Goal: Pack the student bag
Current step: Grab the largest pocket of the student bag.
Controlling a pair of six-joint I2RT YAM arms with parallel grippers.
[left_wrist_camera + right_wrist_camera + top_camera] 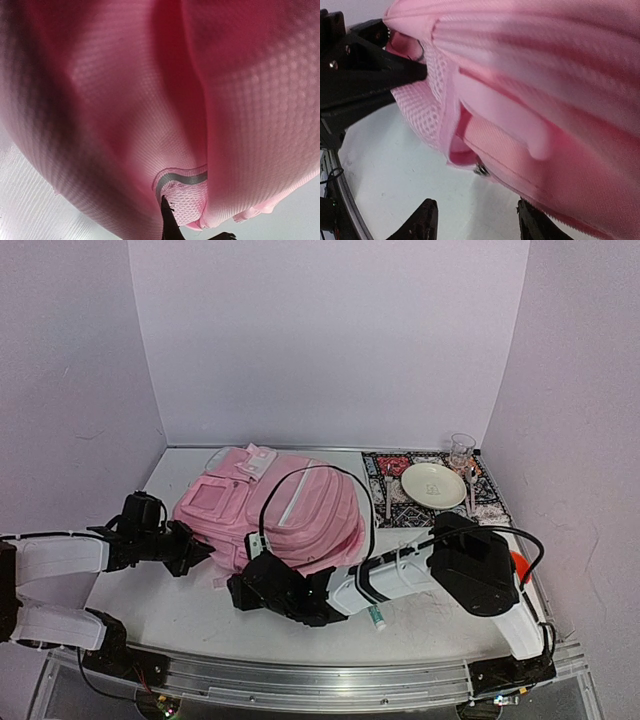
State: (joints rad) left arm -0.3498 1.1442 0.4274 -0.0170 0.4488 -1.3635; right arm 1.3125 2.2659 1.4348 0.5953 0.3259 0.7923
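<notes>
The student bag (pixel 285 508), a big soft pink backpack, lies flat in the middle of the table. My left gripper (pixel 203 552) sits at its near-left corner, shut on the pink mesh side pocket (pixel 192 200). One black fingertip (pixel 166 212) presses against the grey-trimmed mesh. The right wrist view shows those dark left fingers (pixel 395 75) pinching the mesh. My right gripper (pixel 240 592) reaches in low along the bag's near edge. It stands open (pixel 477 225) over bare table, just short of a small metal zip pull (pixel 481 170) under a pink flap.
A patterned placemat (pixel 395 462) at the back right carries a white plate (pixel 432 485), cutlery and a glass (pixel 461 450). A small tube (pixel 376 617) lies under my right arm. A black cable (pixel 318 470) loops over the bag. An orange object (pixel 517 562) sits by the right edge.
</notes>
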